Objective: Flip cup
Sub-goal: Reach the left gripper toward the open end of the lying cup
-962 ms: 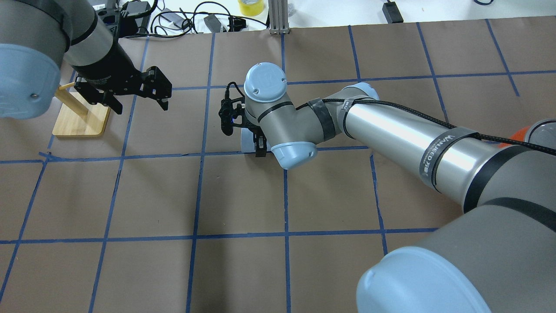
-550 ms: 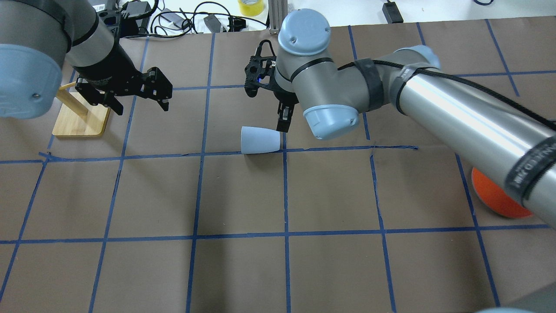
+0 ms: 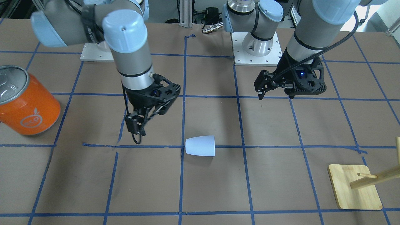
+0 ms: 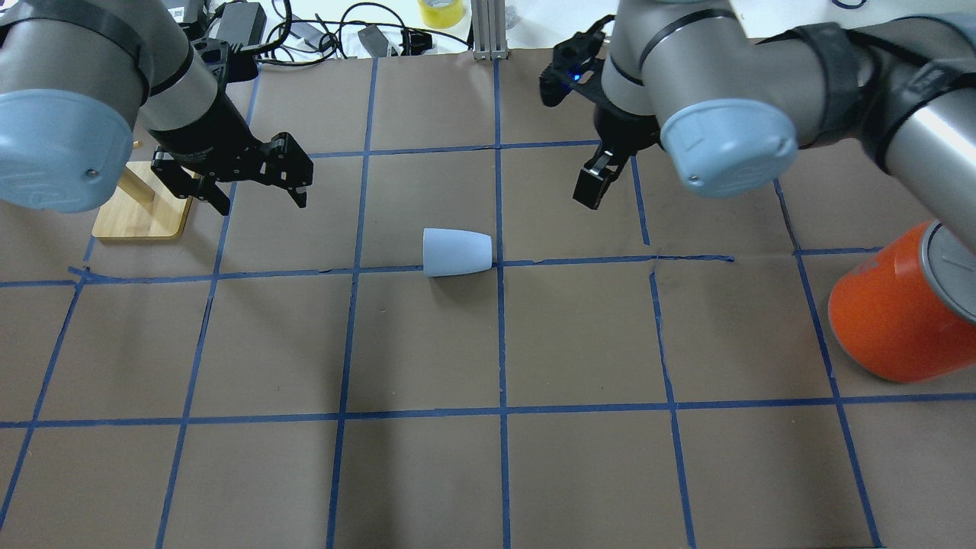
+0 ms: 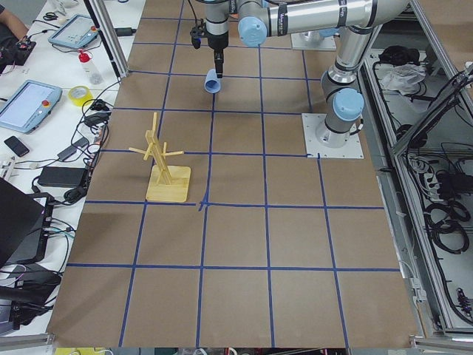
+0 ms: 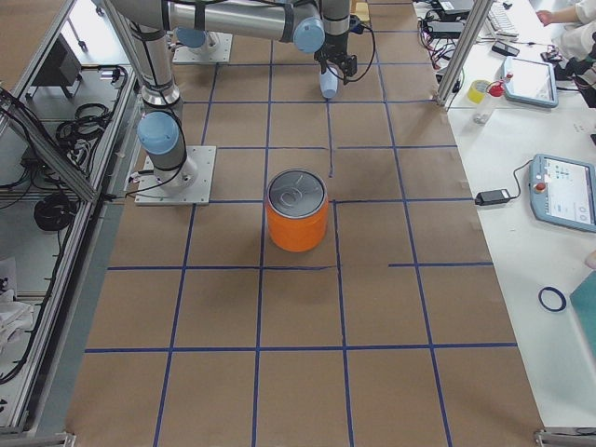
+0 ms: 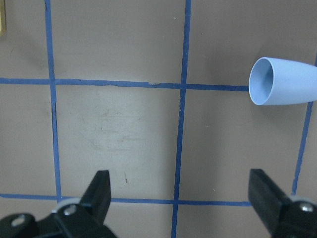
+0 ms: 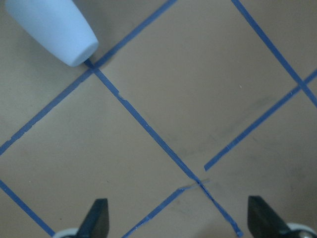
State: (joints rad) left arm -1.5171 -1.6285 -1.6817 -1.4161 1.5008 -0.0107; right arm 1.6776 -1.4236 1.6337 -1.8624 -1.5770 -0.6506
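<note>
Hovering above the worktop [image 4: 427,473] near a wooden stand [image 4: 141,217], the left tool [image 4: 263,203] tilts downward with its fingers spread wide, gripping nothing. The cup [image 4: 456,252] lies on its side mid-worktop on a blue tape line, mouth toward the left arm. Beyond it the right tool [image 8: 178,203] hangs raised, pointing down, fingers apart and empty. An orange can [image 4: 877,320] stands far right.

Left hand [image 7: 181,188] spread wide, hovering; right hand [image 8: 178,215] spread wide, hovering.
</note>
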